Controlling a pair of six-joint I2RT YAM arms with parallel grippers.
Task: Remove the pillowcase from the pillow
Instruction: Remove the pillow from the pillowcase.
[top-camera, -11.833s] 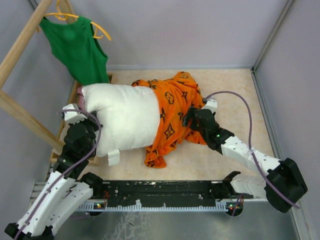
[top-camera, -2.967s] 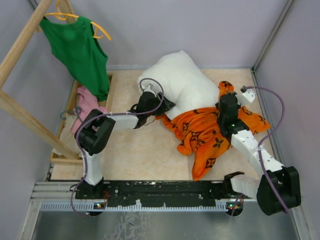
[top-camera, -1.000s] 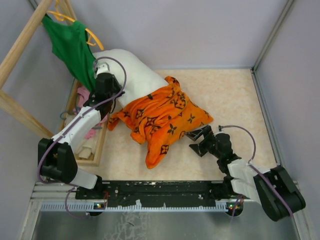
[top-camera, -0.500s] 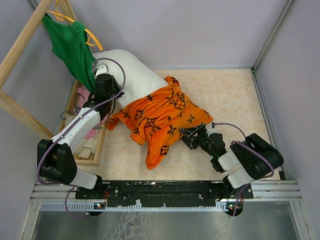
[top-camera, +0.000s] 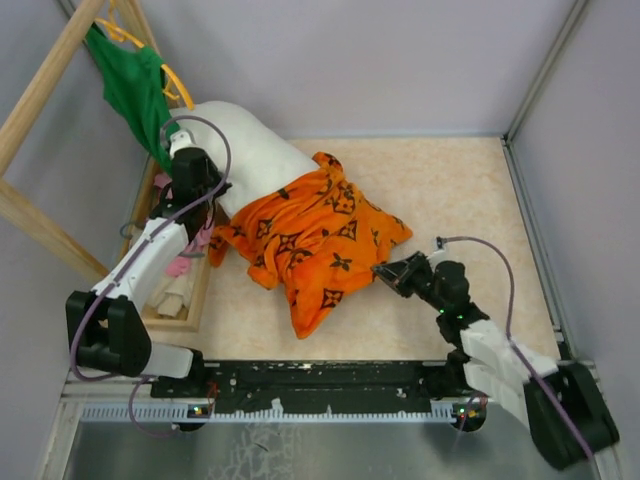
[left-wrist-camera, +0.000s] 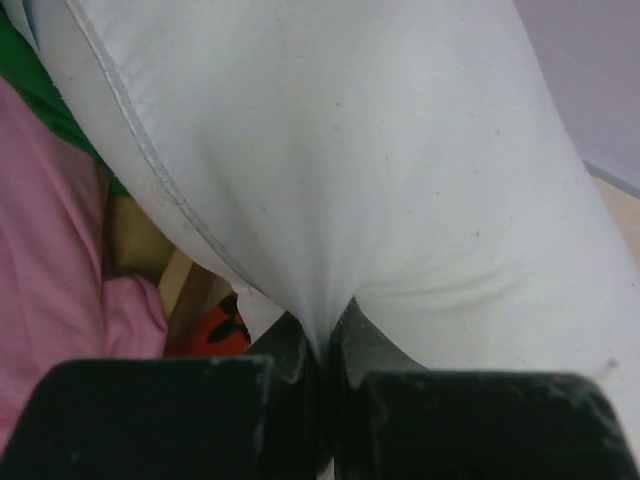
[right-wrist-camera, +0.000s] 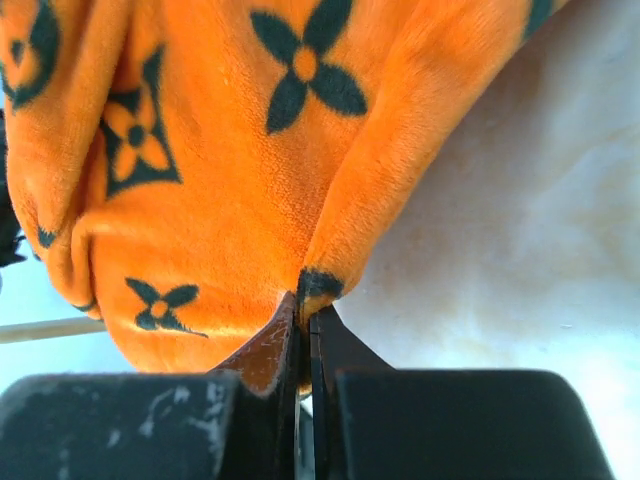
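While the pillow (top-camera: 255, 160) lies toward eleven o'clock on the bench (top-camera: 470, 190), its white bulk rises beside the green tank top (top-camera: 130, 85) and near the wooden tray (top-camera: 205, 290) at nine o'clock. Its four-o'clock end sits inside the pillowcase (top-camera: 310, 240), which spreads bunched across the middle of the bench and covers only that end. The left arm (top-camera: 150, 250) reaches toward twelve o'clock along the tray, and the left jaws are clamped tight on a pinch of the pillow's white cover, close by the pink cloth (left-wrist-camera: 50, 260). The right arm (top-camera: 480, 340) reaches toward ten o'clock from the near right corner. The right jaws are closed on an orange corner of the pillowcase, at that cover's four o'clock, low over the bench.
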